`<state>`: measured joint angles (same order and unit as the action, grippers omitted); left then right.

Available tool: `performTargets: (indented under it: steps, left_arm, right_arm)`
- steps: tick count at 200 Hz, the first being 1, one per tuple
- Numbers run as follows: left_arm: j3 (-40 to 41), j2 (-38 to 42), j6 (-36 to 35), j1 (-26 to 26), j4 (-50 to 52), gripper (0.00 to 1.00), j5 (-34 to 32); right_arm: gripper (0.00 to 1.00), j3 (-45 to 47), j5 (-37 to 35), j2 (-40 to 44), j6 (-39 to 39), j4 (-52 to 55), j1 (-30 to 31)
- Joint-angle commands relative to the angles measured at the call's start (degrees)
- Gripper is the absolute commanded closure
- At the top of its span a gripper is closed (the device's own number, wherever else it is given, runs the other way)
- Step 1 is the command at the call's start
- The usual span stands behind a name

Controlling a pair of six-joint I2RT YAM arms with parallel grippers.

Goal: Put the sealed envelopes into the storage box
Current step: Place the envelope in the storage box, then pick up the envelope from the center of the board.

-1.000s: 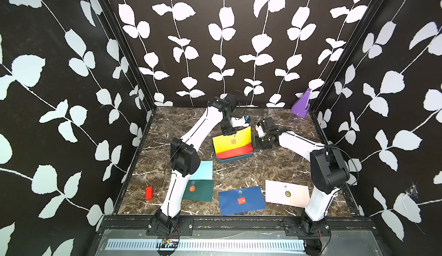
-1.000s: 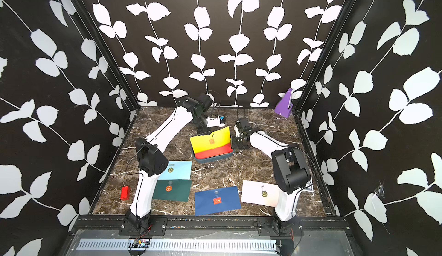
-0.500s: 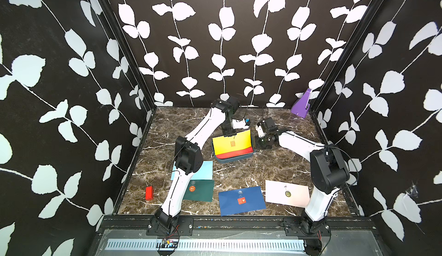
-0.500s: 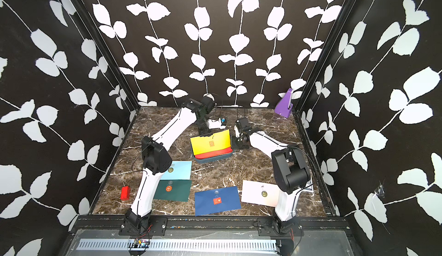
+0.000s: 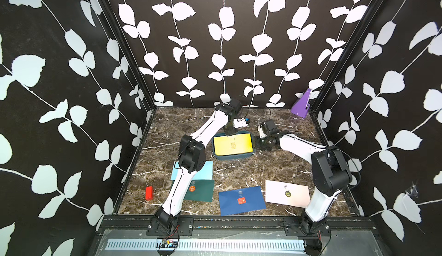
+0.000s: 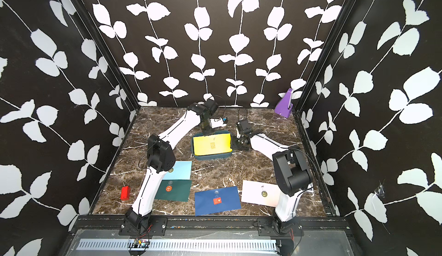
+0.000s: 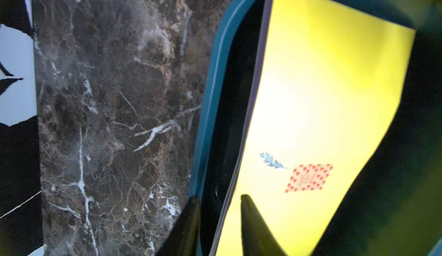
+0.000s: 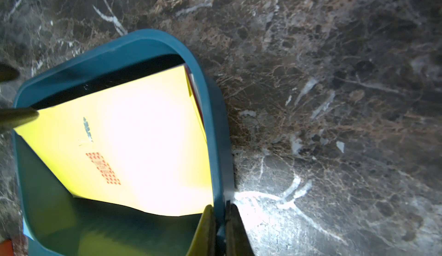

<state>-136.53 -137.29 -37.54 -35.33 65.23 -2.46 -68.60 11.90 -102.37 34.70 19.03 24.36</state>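
yellow envelope (image 5: 233,144) lies in the storage box (image 5: 233,157). left gripper (image 7: 219,197) has its jaws apart at the box rim, seemingly holding nothing; right gripper (image 8: 218,228) pinches the box's side wall. 4 other envelopes (image 5: 241,201) lie outside.

place: robot test cell | evidence: leaf-print walls (image 5: 215,51), marble-look tabletop (image 5: 239,171), two arms (image 5: 178,192) bolted to metal rail (image 5: 239,221)

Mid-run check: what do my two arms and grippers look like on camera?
The left arm and right arm have white tubular links, chunky black joint housings and thin black cables. The left gripper and right gripper carry slim, tapered, dark olive-yellow fingers.
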Motion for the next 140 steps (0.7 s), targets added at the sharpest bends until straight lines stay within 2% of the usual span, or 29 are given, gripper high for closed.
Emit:
performTargets:
  steps: [1, 29, 44, 57, 76, 90, 109, 112, 115, 117, 140]
  left_arm:
    - [1.01, 6.26, 6.46, -0.22, -3.87, 0.54, -1.24]
    - [2.79, 9.86, 17.38, 0.56, -4.06, 0.48, -4.53]
    - [7.54, 13.27, 25.13, 1.5, -4.44, 0.47, -7.64]
    - [14.4, 17.34, 31.34, 2.55, -5.41, 0.46, -9.45]
    - [27.11, 24.67, 37.76, 4.06, -8.77, 0.43, -12.25]
    - [36.2, 30.07, 41.11, 5.6, -11.29, 0.42, -11.91]
    - [45.91, 36.26, 45.87, 7.97, -13.08, 0.41, -11.21]
    - [47.23, 37.08, 46.43, 8.3, -13.22, 0.4, -11.29]
    - [48.63, 37.81, 46.83, 8.72, -13.4, 0.4, -11.27]
    - [49.51, 38.27, 47.14, 8.95, -13.56, 0.4, -11.26]
    - [57.42, 41.62, 51.08, 11.31, -12.88, 0.39, -10.62]
  right_arm:
    - [0.9, 1.27, -3.8, 2.08, 3.68, -2.52, 0.34]
    - [0.88, 0.41, -6.16, 1.54, 4.81, -2.51, 0.23]
    - [0.82, -0.52, -6.39, 0.71, 4.56, -2.41, -0.01]
    - [0.72, -0.99, -6.46, 0.5, 4.07, -2.2, -0.14]
    - [0.52, -0.72, -6.58, 1.62, 2.61, -2.7, -0.1]
    - [0.36, -0.66, -6.64, 2.91, 1.39, -2.45, -0.19]
    - [0.23, -0.69, -6.6, 5.36, -1.4, -1.5, -0.27]
    - [0.19, -0.81, -6.61, 5.66, -1.79, -1.13, -0.32]
    - [0.04, -0.68, -6.71, 6.02, -2.09, -0.74, -0.32]
    - [0.02, -0.73, -6.91, 6.21, -2.31, -0.48, -0.35]
    - [0.01, 0.91, -8.39, 8.86, -3.92, 1.87, -0.53]
